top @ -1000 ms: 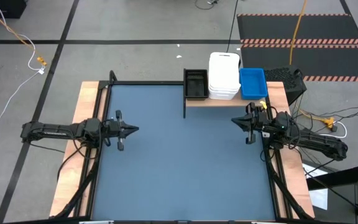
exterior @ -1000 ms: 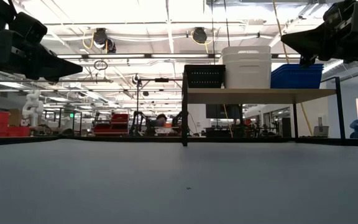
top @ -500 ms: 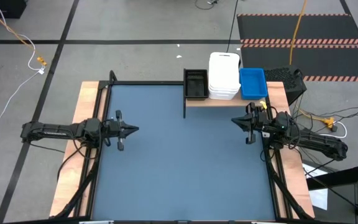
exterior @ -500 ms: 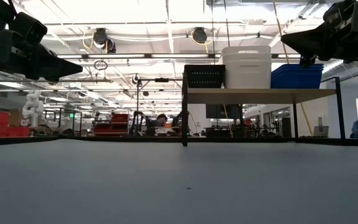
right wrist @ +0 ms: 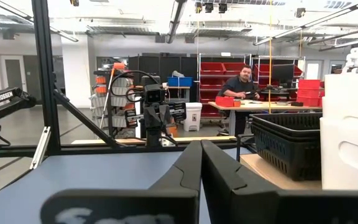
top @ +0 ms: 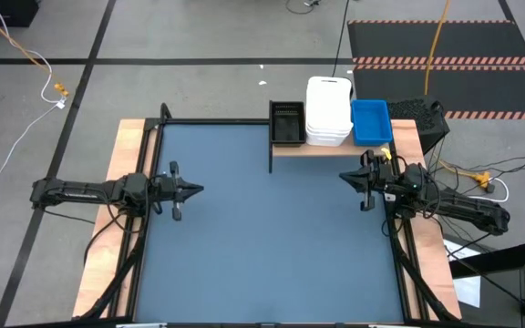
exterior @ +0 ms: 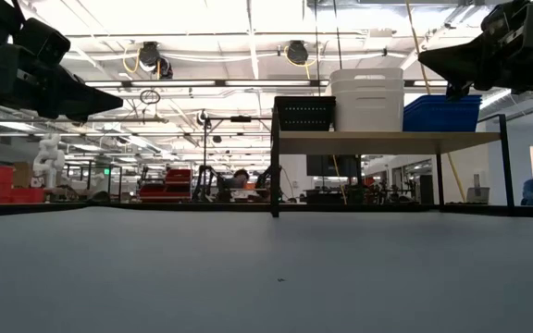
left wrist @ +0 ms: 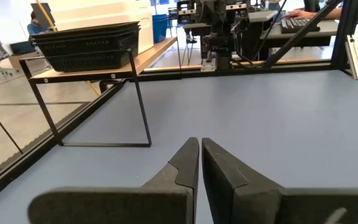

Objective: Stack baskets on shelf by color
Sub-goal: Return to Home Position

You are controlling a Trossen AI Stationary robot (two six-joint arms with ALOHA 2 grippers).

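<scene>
A flat light-brown wood-grain shelf [top: 326,149] on a black frame stands at the far edge of the dark blue-grey worktop [top: 262,246], toward its right side. Three groups of small rounded plastic baskets sit on it in a row. A stack of black slatted baskets [top: 287,123] is at the left end, a stack of white baskets [top: 328,109] is in the middle, and a stack of bright blue baskets [top: 370,121] is at the right end. In the low view the white stack [exterior: 366,99] rises highest, with the black stack [exterior: 304,113] and the blue stack [exterior: 442,114] lower on either side of it. Neighbouring groups sit just beside each other.

The dark left arm [top: 89,191] reaches in across the worktop's left edge. The left jaws point inward across the surface and are well apart from the shelf. The left wrist view shows them pressed together with nothing between them.

The dark right arm [top: 454,208] reaches in across the right edge. The right jaws are near the shelf's front right corner, in front of the blue stack but clear of it, and point toward the middle. The right wrist view shows them closed too and holding nothing, with the black stack [right wrist: 291,146] and white stack [right wrist: 350,134] off to one side.

In the low view both arms hang above the worktop.
</scene>
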